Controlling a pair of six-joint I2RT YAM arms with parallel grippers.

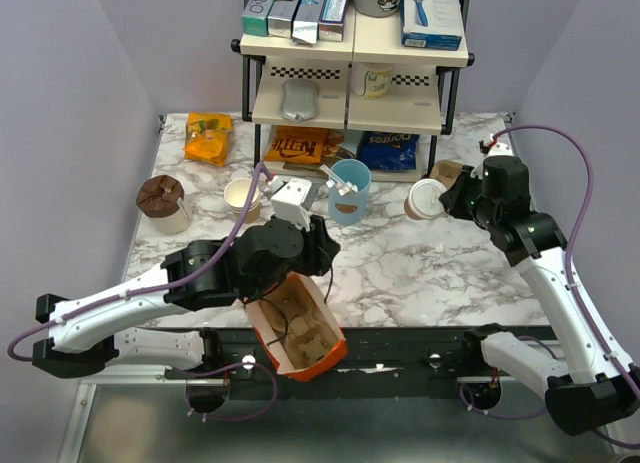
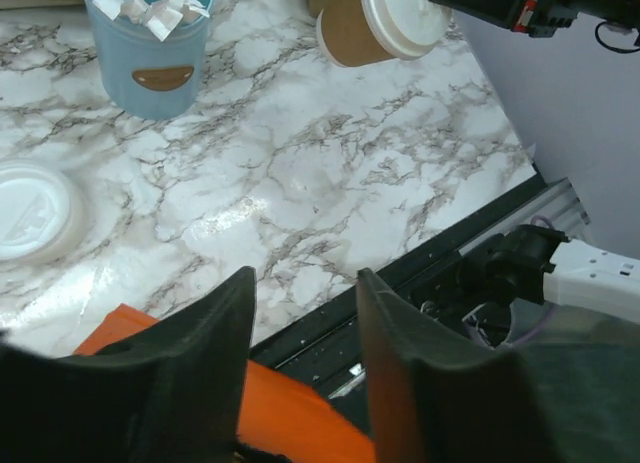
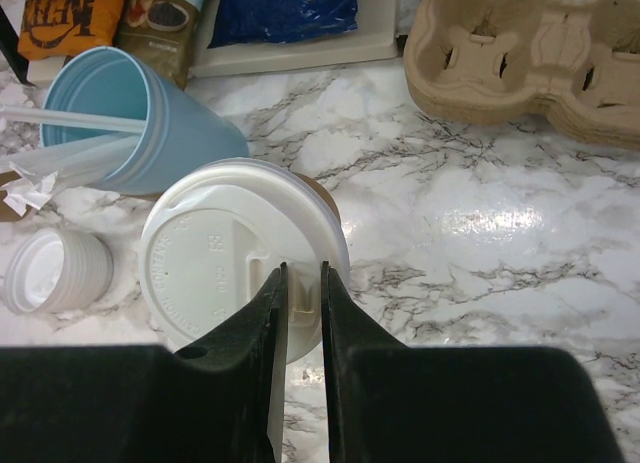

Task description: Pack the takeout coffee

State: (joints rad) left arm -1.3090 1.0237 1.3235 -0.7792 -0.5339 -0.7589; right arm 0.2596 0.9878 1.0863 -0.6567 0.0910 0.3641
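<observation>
Near edge: orange bag (image 1: 320,366) is tipped with its mouth up, under the left gripper (image 2: 305,283). Its jaws are partway apart and the bag rim crosses low between them. We can't tell if it's actually pinching the rim. Inside the bag is a tan pulp tray (image 1: 300,331), with no cup in it that we can see.

Mid-table, right: coffee (image 3: 215,253) is in the right gripper (image 3: 302,273), jaws nearly closed on the lid edge. Cup is tilted, lid toward that gripper, base pointing left. So the right arm owns it, and the bag lies left and nearer from the cup. We reckon the next move is for the left gripper to bring the bag up to mid-table, toward the cup.

Further back: blue cup (image 1: 350,193) with white packets, just left of the coffee. Beyond it is a pulp carrier stack (image 3: 530,53) with empty wells.
</observation>
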